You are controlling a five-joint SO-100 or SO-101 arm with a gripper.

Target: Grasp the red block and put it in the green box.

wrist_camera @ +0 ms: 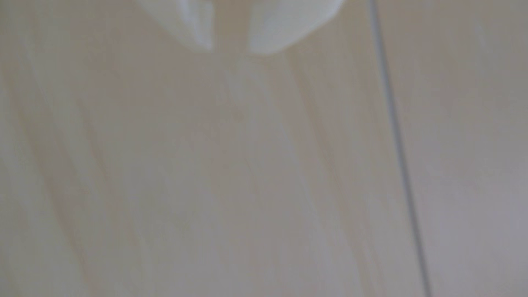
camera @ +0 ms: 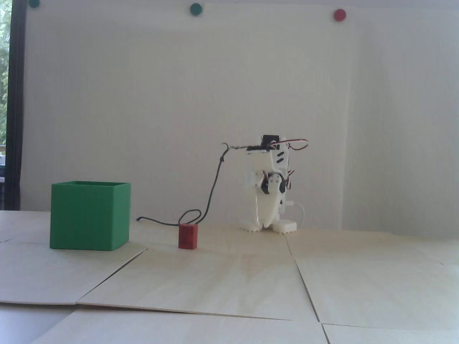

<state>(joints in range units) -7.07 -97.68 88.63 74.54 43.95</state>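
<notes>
1. Block: the red block stands upright on the wooden table, left of centre in the fixed view, touching nothing but the tabletop.
2. Box: the green box sits at the left of the fixed view, open top upward, well apart from the red block, which lies to its right.
3. Arm: the white arm is folded over its base at the centre-right of the fixed view, behind and to the right of the red block and clear of it.
4. Gripper: the gripper enters the wrist view from the top edge; its two white fingertips stand slightly apart, a narrow gap of bare wood between them, nothing held.
5. Cable: a dark cable hangs from the arm's top and loops onto the table behind the red block.
6. Seam: a thin panel seam runs top to bottom at the right of the wrist view.
7. Wall markers: two green dots and one red dot are fixed along the upper edge of the fixed view.
</notes>
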